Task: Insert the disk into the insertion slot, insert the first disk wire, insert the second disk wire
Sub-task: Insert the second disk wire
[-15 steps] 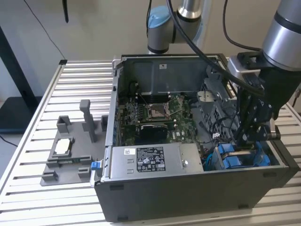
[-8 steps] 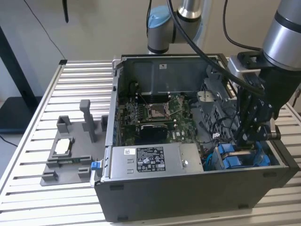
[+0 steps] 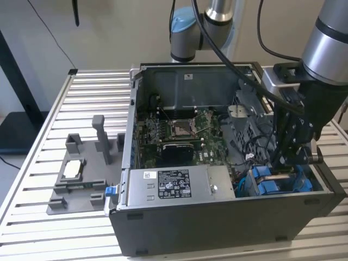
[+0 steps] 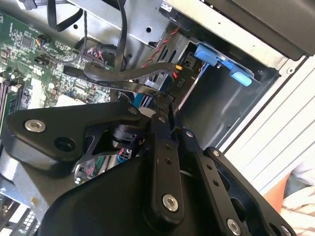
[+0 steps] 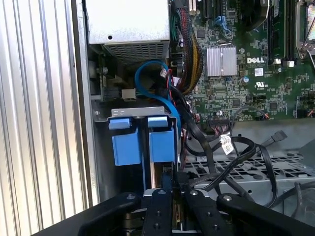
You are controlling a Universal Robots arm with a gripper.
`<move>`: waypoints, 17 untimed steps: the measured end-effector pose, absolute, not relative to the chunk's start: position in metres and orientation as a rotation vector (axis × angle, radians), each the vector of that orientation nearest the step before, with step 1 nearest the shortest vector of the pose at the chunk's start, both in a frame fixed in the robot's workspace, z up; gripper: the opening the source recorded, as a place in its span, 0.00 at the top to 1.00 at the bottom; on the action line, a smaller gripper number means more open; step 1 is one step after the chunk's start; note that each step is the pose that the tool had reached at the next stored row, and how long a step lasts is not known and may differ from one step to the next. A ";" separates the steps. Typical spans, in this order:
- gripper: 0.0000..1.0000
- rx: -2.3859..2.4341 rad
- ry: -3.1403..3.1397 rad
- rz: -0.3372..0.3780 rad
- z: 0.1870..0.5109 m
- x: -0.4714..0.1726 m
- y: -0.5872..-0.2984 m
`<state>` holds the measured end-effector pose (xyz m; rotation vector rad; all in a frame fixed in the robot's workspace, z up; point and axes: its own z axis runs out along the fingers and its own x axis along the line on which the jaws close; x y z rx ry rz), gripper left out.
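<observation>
The disk [image 5: 142,145] already sits in the insertion slot [image 5: 130,111], at the near end of the dark PC case [image 3: 217,228], on the exterior view's right (its smooth blue plastic tabs poke out of the dull grey metal box). The tool [image 5: 173,186] looks pinched tight on a thin, bendy black disk wire [image 4: 142,88] just beside the disk. I think no wire is plugged in yet.

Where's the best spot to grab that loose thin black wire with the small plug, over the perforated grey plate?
Probably its small plug, approached from the dark case's open side: it looks rigid and juts clear of the perforated grey plate, whereas the thin black wire looks limp.
</observation>
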<state>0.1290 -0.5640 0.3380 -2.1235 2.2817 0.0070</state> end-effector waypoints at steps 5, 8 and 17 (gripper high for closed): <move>0.84 -2.123 2.281 0.006 0.336 0.129 -0.565; 0.84 -2.123 2.281 0.007 0.336 0.129 -0.565; 0.70 -2.123 2.281 0.008 0.344 0.129 -0.565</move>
